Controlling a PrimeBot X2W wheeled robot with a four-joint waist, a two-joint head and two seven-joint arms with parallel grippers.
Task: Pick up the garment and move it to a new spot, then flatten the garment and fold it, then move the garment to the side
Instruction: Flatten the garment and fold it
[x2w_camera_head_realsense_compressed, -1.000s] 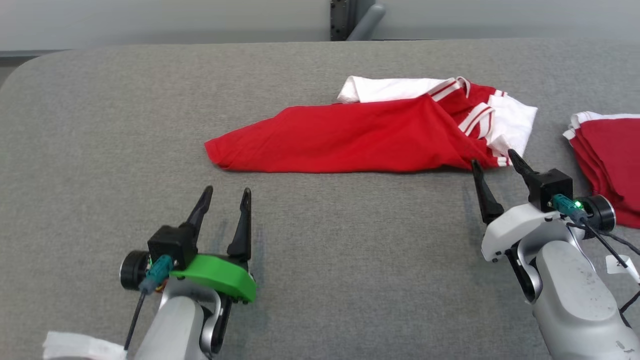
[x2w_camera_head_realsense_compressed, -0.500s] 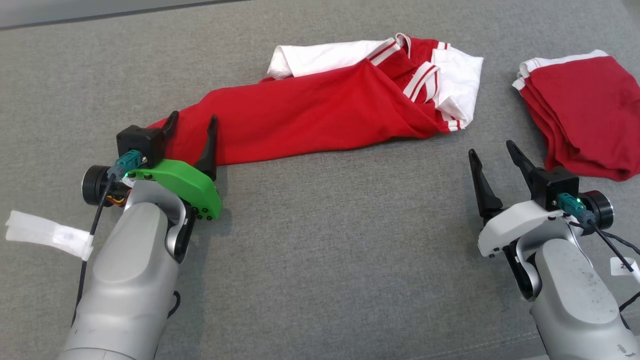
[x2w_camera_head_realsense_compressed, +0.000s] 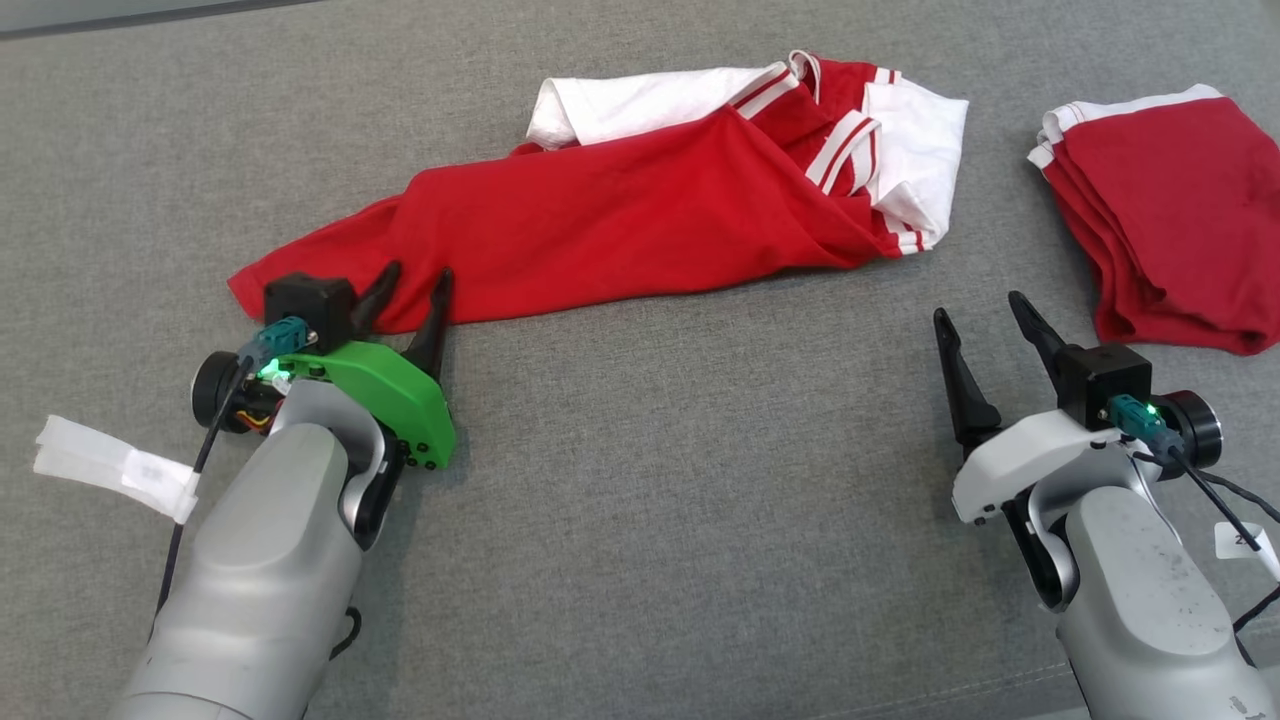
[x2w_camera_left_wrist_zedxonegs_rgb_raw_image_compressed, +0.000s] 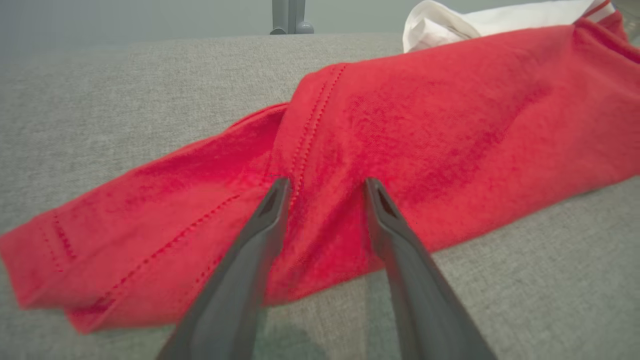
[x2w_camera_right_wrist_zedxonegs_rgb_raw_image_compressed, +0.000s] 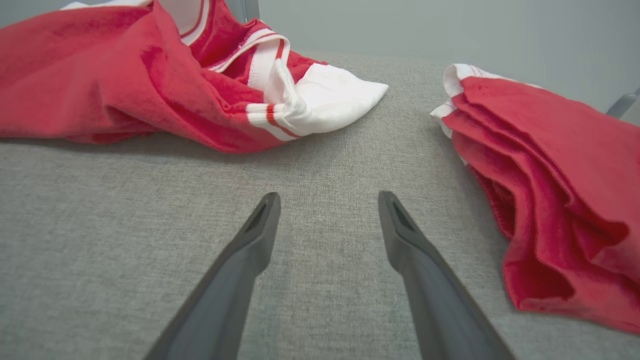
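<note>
Nearest, at lower left: left pincer (x2w_camera_head_realsense_compressed: 415, 278) set at the near red end of the garment (x2w_camera_head_realsense_compressed: 650, 215). Jaws parted, one finger on each side of a raised fold by the stitched hem, nothing clamped yet. Judged to be the pick-up step.

Push the tips down to the desk (x2w_camera_head_realsense_compressed: 650, 520), so as to catch every layer of that fold and not the top one alone. Take the bite behind the hem stitching, to guard against slipping off a thin edge. Shut firmly, then lift straight up before carrying, to avoid dragging and bunching the cloth.

At lower right: right pincer (x2w_camera_head_realsense_compressed: 978, 308) wide open and empty, over bare desk, apart from the cloth. If lifting by both ends, bring it forward to the striped sleeve end for a second hold, keeping off the pile (x2w_camera_head_realsense_compressed: 1160, 220) to its right.

Further off: garment lying crumpled across the middle of the desk, with the red body running left to right and white sleeves with red stripes at the far right end. To the right of that, near but not touching: folded red pile with white trim.

Counted, near to far: two pincers, two fingers each; two white tags (x2w_camera_head_realsense_compressed: 110, 465) on the arm cables; one desk; one loose garment; one folded pile.
</note>
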